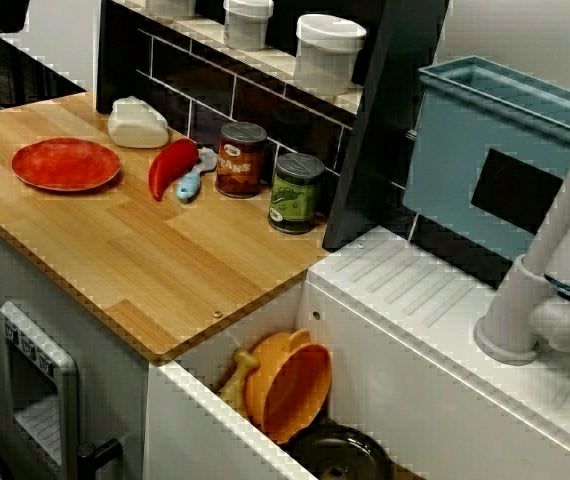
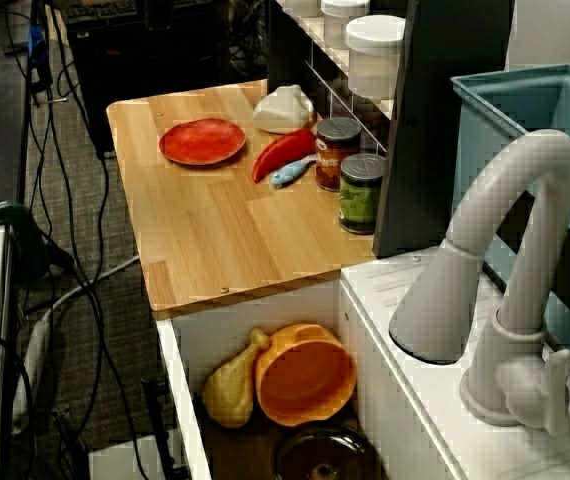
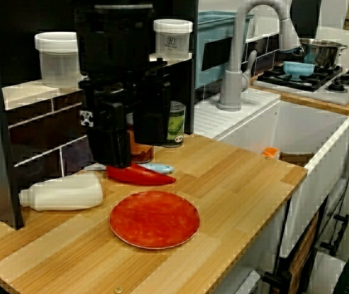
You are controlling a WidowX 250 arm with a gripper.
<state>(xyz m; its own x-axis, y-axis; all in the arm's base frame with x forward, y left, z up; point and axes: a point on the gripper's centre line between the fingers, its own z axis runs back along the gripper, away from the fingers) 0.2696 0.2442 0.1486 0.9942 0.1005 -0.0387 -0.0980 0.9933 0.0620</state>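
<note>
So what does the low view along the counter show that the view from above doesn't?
Only the low view along the counter shows more than the tip of the black end effector, which hides part of the orange can, and a stove with a steel pot. Only the view from above shows the chicken leg and dark pot down in the sink. Both show the red plate, red pepper, white bottle and green can.

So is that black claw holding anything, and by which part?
Nothing that shows: the black gripper hangs with no object in it, and the curved red pepper lies free.
</note>
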